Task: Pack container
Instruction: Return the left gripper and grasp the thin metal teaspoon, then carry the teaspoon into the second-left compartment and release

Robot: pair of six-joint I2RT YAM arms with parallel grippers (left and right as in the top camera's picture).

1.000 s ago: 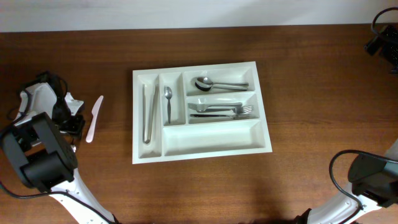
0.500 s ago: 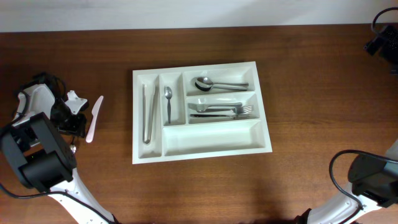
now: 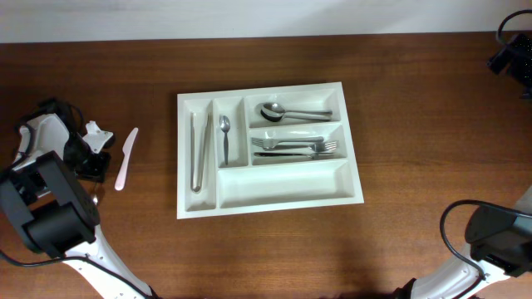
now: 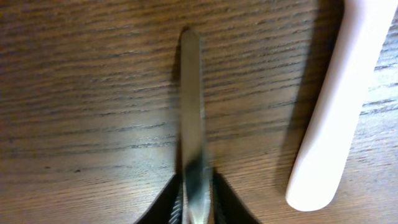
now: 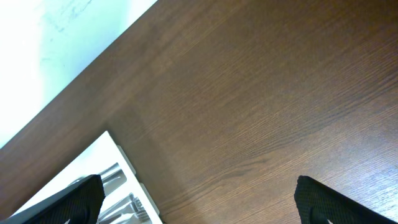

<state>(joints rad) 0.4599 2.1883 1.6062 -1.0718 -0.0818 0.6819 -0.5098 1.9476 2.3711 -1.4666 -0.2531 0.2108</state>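
The white container (image 3: 274, 198) lies mid-table and holds tongs (image 3: 199, 149), a small spoon (image 3: 224, 137), spoons (image 3: 291, 110) and forks (image 3: 295, 147). Its corner shows in the right wrist view (image 5: 115, 158). My left gripper (image 3: 91, 159) is at the far left, low over the wood. In the left wrist view it (image 4: 196, 202) is shut on a flat metal utensil (image 4: 191, 93) pointing away along the table. A white plastic knife (image 3: 126, 156) lies just right of it, and it also shows in the left wrist view (image 4: 339, 112). My right gripper (image 5: 205, 208) is open and holds nothing, high at the far right.
The dark wooden table (image 3: 416, 124) runs to a pale wall at the back. My right arm (image 3: 511, 50) hangs at the back right corner. Both arm bases stand at the front corners.
My left gripper has shifted slightly beside the white plastic knife. The knife, the container and the right arm have not moved.
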